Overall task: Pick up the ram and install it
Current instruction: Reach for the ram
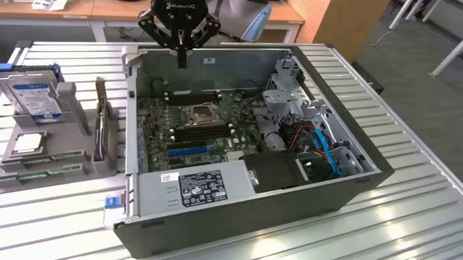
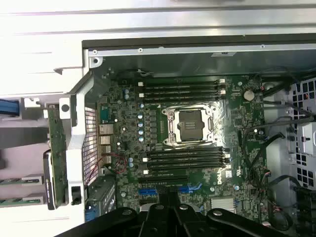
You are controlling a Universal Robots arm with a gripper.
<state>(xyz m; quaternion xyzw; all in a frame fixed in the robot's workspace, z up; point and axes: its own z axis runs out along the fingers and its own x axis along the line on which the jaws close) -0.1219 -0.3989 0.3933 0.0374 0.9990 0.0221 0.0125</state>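
1. Computer case point(image 1: 347, 179): stands open on the tabletop point(image 1: 412, 211), directly below the tool.
2. Motherboard point(image 1: 217, 116): beneath the tool. Its memory slots point(image 1: 192, 97) are empty, so installation is not done.
3. Tool point(image 1: 181, 60): fully closed, gripping nothing, above the case's far wall.
4. Ram point(image 1: 43, 159): not picked up. It lies in the grey holder point(image 1: 72, 100), outside the case and well apart from the tool.

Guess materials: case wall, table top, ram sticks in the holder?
Case wall: dull grey, folded edges, looks like bare sheet steel. Table top: ribbed, bright reflective slats, probably aluminium. Ram: thin matte green board, likely fibreglass circuit laminate.
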